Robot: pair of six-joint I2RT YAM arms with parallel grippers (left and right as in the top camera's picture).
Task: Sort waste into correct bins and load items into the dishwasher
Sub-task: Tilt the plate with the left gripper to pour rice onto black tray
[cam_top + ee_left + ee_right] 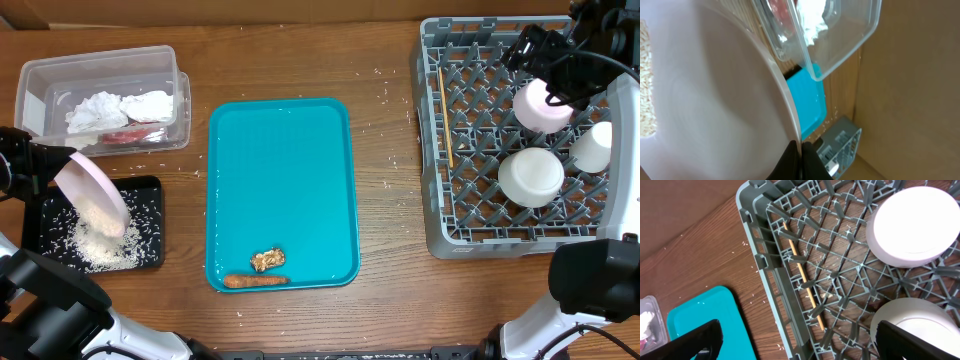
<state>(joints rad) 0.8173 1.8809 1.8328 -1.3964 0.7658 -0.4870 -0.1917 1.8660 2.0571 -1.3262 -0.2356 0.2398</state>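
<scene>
My left gripper (pixel 60 166) is shut on the rim of a large pale pink plate (pixel 92 190) and holds it tilted over the black tray (pixel 150 186). White rice (pixel 100 245) lies on the plate and in that tray. In the left wrist view the fingers (pixel 801 150) pinch the plate (pixel 715 100) edge. The clear tub (pixel 100 62) holds tissues (pixel 120 107) and a red wrapper (pixel 125 135). A carrot (pixel 255 281) and a brown lump (pixel 267 260) lie on the teal tray (pixel 280 170). My right gripper (pixel 540 60) is open and empty above the grey rack (pixel 436 150).
The rack holds a wooden stick (pixel 802 275) along its left side and three white dishes: one (pixel 540 105) under my right gripper, one (pixel 531 176) in the middle, one (pixel 592 147) at the right. Loose rice grains dot the table around the teal tray.
</scene>
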